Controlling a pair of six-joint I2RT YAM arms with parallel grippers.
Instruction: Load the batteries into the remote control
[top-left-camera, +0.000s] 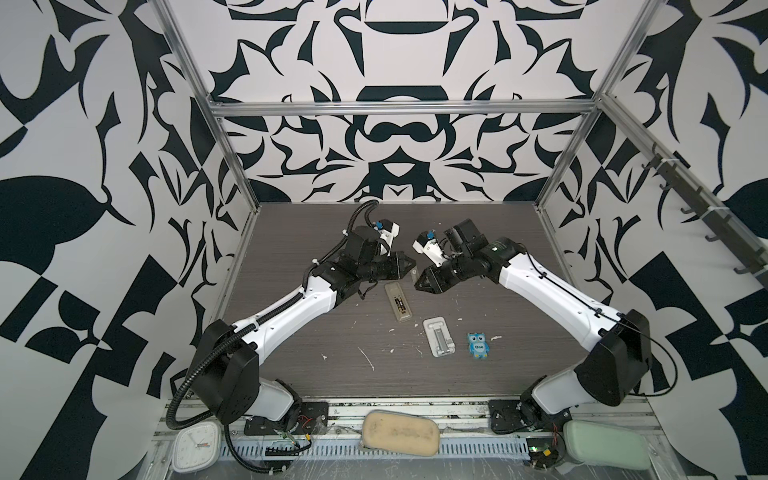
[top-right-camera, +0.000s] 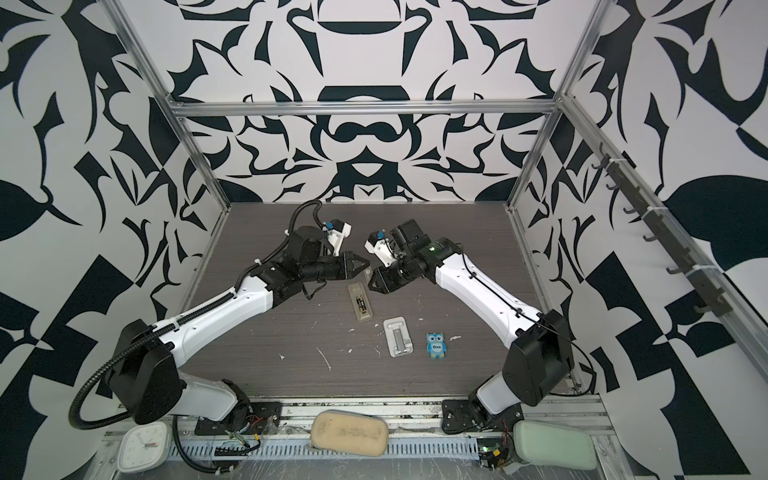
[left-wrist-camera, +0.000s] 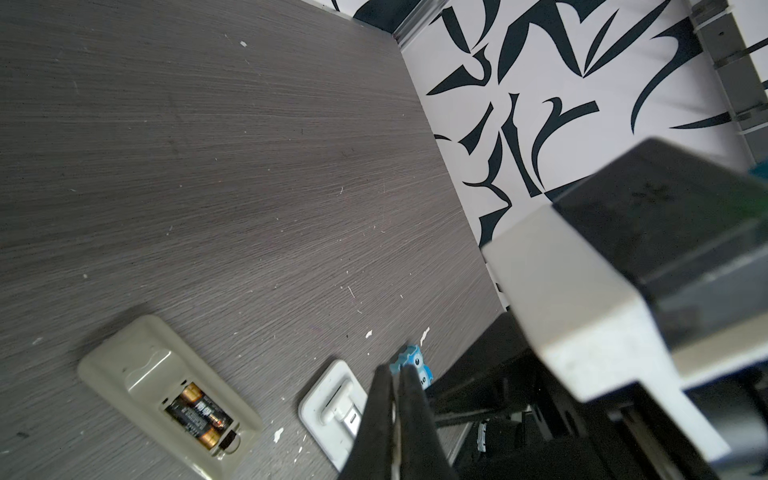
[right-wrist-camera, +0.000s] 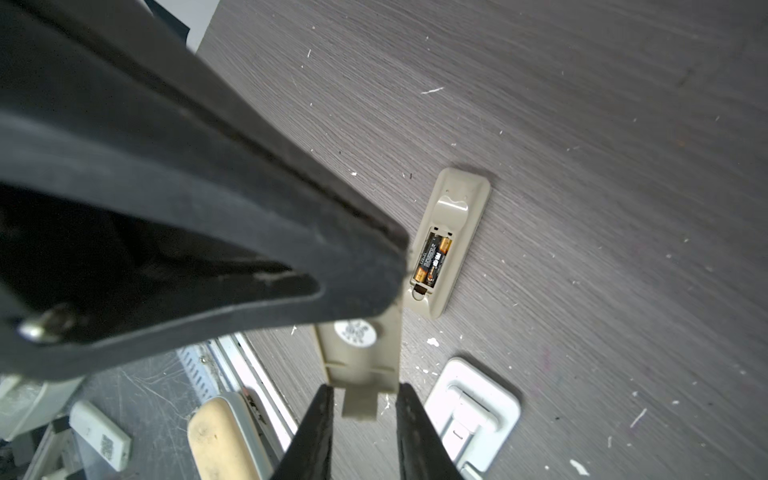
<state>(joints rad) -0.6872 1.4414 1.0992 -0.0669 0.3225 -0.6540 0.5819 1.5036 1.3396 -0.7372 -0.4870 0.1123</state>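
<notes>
Dark grey wood-grain table (top-left-camera: 291, 353), boxed in by black-and-white patterned walls (top-left-camera: 395, 137). Near the middle, the remote control (top-left-camera: 398, 302), lying back-up, long axis roughly from 12 to 6 o'clock, bay uncovered. Inside the bay, side by side, both batteries (left-wrist-camera: 199, 411), black with gold ends. Just off the remote's far end, at about 1 o'clock, a beige battery cover (right-wrist-camera: 361, 361), held off the table. Pinched at one end by the left gripper (top-left-camera: 409, 262), reaching in from 9 o'clock, fingers closed tight on it. Flanked at the tabbed end by the right gripper (right-wrist-camera: 365, 390), reaching in from 3 o'clock, fingers narrowly parted; touching the cover's edges or not, impossible to tell. At 4 o'clock from the remote, a white ribbed stand (top-left-camera: 438, 337); at 3 o'clock from that, a blue owl figure (top-left-camera: 478, 345).
</notes>
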